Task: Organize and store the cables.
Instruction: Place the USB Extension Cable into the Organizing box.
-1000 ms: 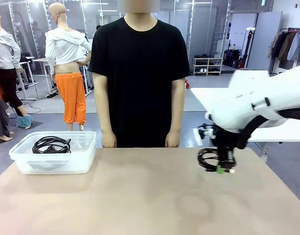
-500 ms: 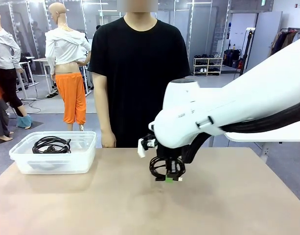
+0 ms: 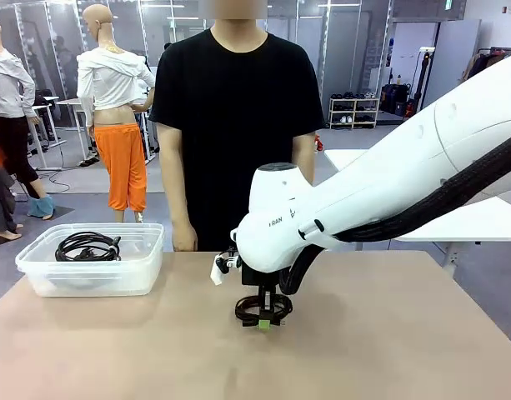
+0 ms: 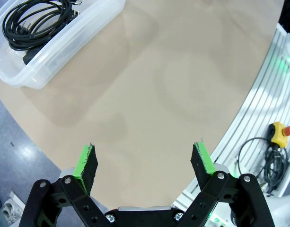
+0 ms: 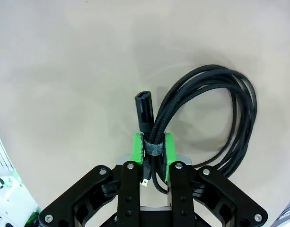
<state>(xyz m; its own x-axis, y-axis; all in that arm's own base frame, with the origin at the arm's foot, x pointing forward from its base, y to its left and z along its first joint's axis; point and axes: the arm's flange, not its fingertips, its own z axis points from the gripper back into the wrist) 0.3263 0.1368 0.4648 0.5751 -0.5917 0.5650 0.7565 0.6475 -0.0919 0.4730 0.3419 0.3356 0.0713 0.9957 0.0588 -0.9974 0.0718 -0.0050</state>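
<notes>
The right gripper (image 5: 153, 149) is letting go of a coiled cable (image 5: 208, 118) at its band, mid-table. The left gripper (image 4: 145, 163) hangs spread wide. Another cable (image 3: 88, 246) lies in the bin (image 3: 92, 279) at the table's left edge.

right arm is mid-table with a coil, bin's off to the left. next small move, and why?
Probably keep opening the right hand and leave the coil on the table. The fingers are already letting go of the coil at its band, and it rests on bare table, well short of the bin, where another cable already lies.
</notes>
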